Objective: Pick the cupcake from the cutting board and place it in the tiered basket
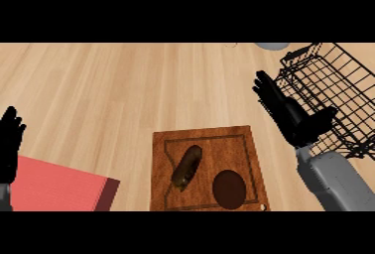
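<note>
You've got the cutting board [207, 168] sitting low-centre on the wood surface [132, 84], w/ two things on it. There's a longish brown-green item [187, 166] lying tilted on the left half, and a dark brown oval [229, 189] on the right half near the front edge. Can't tell which of those is the cupcake tbh, neither looks much like one from this angle, but both are on the board and nothing's holding them.

Your right robot hand [289, 115] is up in the gap btw the board and the black wire tiered basket [333, 94], fingers spread out straight, thumb pointing toward the basket, holding nothing. It's above and to the right of the board, not touching it.

Left robot hand [10, 144] is at the far left edge, fingers up and relaxed, just resting next to a red-pink block [62, 188] at the lower left. A grey round thing [273, 45] peeks in at the top, by the basket.
</note>
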Tool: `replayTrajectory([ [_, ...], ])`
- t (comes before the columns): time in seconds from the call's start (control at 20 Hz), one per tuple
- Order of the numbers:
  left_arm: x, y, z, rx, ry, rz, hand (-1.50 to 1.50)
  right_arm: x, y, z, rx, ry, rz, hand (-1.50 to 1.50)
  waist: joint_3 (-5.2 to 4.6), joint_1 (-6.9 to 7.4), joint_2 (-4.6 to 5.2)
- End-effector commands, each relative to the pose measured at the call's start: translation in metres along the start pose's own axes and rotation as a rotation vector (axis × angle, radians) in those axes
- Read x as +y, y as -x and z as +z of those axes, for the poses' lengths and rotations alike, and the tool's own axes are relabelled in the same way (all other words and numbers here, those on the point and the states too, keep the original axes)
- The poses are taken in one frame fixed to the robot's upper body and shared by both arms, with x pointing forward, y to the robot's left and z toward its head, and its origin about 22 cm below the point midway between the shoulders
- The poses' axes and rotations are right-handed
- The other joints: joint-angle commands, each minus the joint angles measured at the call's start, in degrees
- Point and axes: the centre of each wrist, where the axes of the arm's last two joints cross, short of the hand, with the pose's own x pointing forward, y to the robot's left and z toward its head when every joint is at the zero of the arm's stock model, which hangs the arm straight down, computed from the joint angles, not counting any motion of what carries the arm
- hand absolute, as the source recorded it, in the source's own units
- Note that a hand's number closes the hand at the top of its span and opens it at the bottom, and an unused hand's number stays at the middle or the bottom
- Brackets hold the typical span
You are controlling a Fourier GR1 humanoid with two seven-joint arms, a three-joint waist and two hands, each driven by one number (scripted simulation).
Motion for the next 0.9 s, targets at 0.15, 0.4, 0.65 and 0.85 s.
replayTrajectory([
  [0.15,-0.011,-0.023,0.001,-0.169,0.073,-0.093,0.00,0.020,0.021,0.040,0.013,0.411,-0.075,1.50,1.45,-3.74,-1.97],
  [0.4,-0.008,-0.015,0.005,-0.180,0.082,-0.115,0.00,-0.034,0.086,0.112,0.367,0.939,0.104,-1.50,0.78,-10.43,-1.41],
  [0.65,-0.018,-0.008,0.015,-0.198,0.137,-0.142,0.00,0.021,0.087,0.145,0.330,1.144,0.128,-1.50,0.99,-7.51,-2.36],
  [0.85,-0.038,-0.022,0.013,-0.233,0.187,-0.132,0.00,0.054,0.074,0.177,0.377,1.069,0.195,-1.50,0.90,-5.29,-1.66],
])
